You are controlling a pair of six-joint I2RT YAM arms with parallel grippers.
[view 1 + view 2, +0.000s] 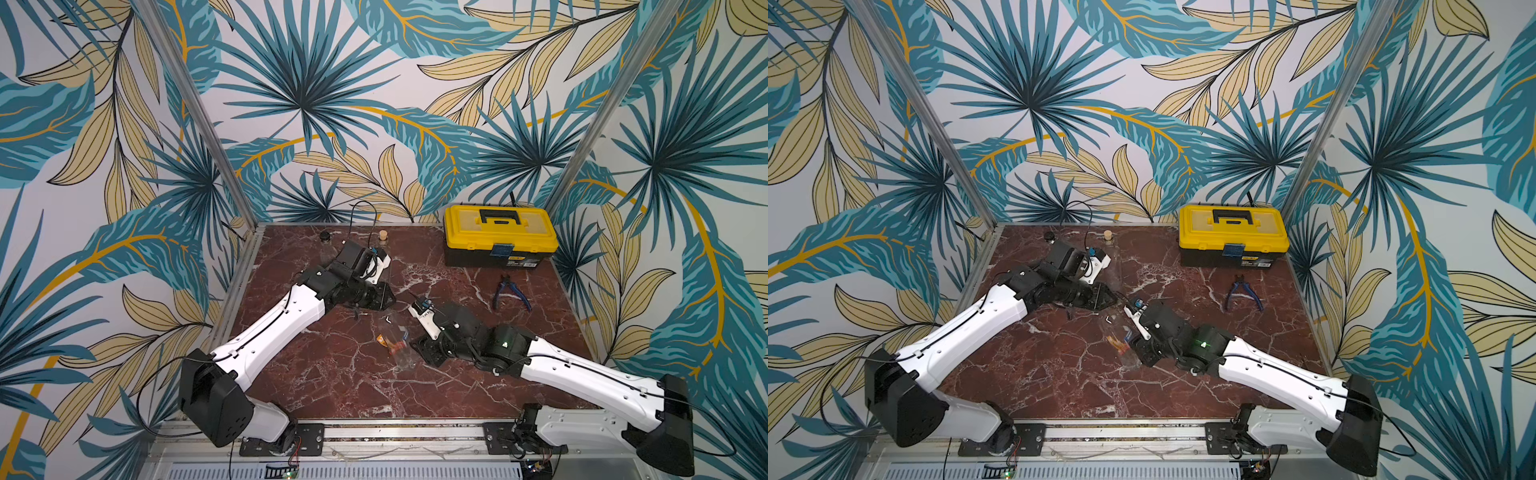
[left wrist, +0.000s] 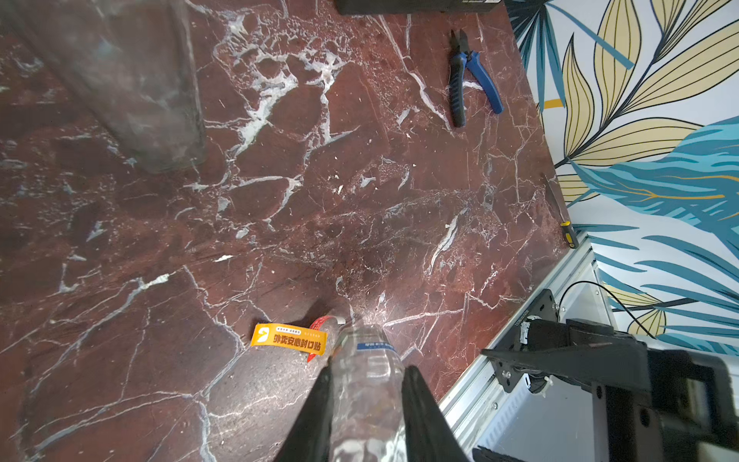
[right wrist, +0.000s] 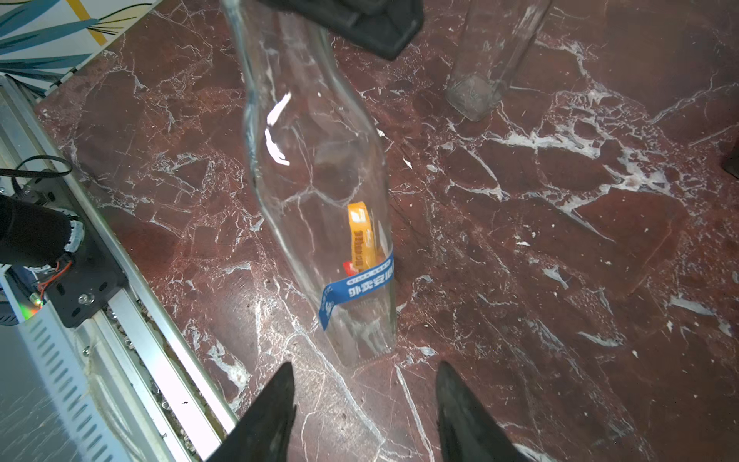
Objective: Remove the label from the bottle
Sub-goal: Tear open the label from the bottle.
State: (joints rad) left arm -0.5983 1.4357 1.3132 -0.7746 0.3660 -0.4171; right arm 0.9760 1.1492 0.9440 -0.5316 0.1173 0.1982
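Observation:
A clear glass bottle [image 1: 397,338] [image 1: 1121,336] is held tilted in the air above the red marble table. My left gripper [image 2: 368,368] is shut on its neck end, and the body runs away from the jaws. A blue label [image 3: 360,290] wraps the bottle [image 3: 316,160] near its base, with one end sticking off. An orange label strip [image 2: 290,339] juts out beside the base; in the right wrist view this strip [image 3: 361,236] shows through the glass. Whether it still sticks to the glass I cannot tell. My right gripper [image 3: 366,368] stands open just short of the base, holding nothing.
A yellow toolbox [image 1: 498,235] sits at the back right, with blue pliers [image 1: 511,291] in front of it. A second clear bottle [image 3: 488,60] stands near the back behind my left arm. A screwdriver [image 2: 560,212] lies along the table's right edge.

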